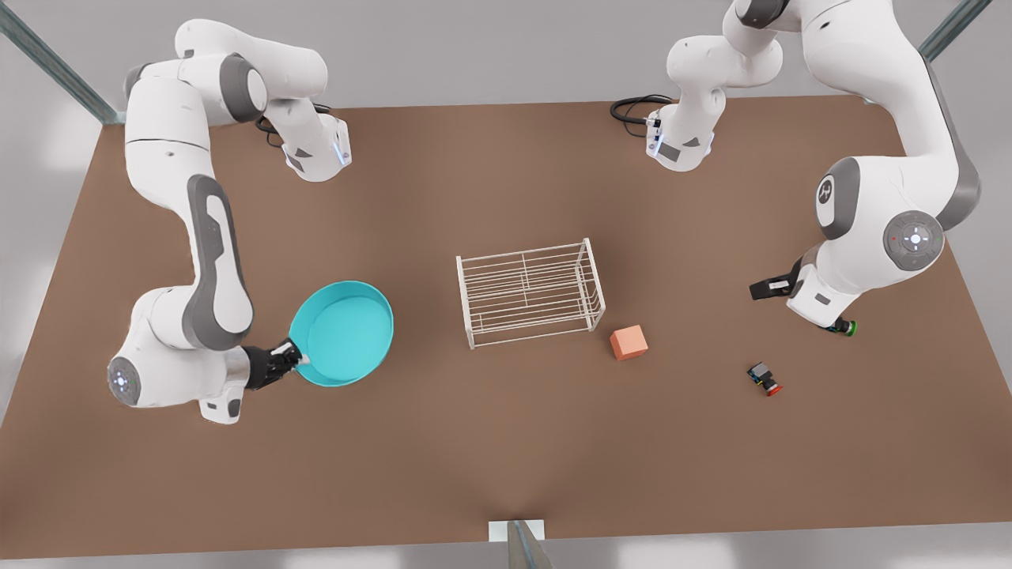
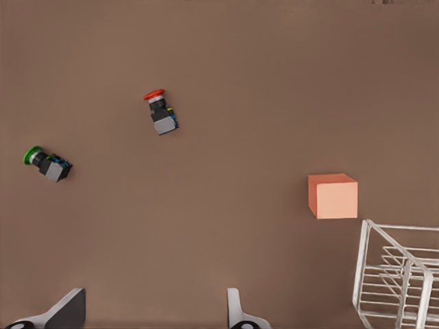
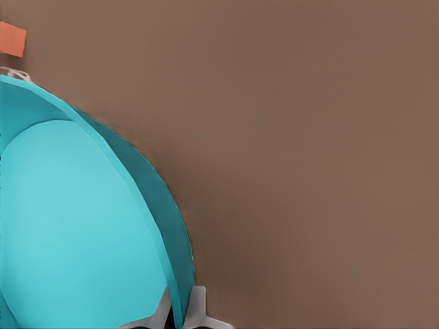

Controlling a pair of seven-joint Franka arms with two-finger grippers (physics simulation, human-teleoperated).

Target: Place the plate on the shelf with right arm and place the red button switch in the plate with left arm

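The right gripper (image 1: pixel 294 357) is clenched on the plate's (image 1: pixel 345 332) rim, tilted near the table's (image 1: pixel 506 474) left edge, not yet on the shelf (image 1: pixel 530 292) mid-table. The left gripper (image 2: pixel 154 312), fingers spread, waits above the red button switch (image 1: pixel 765 379) lying untouched near the right edge

1. Big brown tabletop (image 1: pixel 490 442), matte and plain, takes up most of the front view.
2. Past its far edge there's a flat pale grey wall (image 1: pixel 490 47), pretty evenly lit, no hard shadows.
3. Greenish-grey metal struts (image 1: pixel 55 67) run diagonally at both top corners.
4. Another strut on a small white bracket (image 1: pixel 518 531) sits at the near edge, middle.
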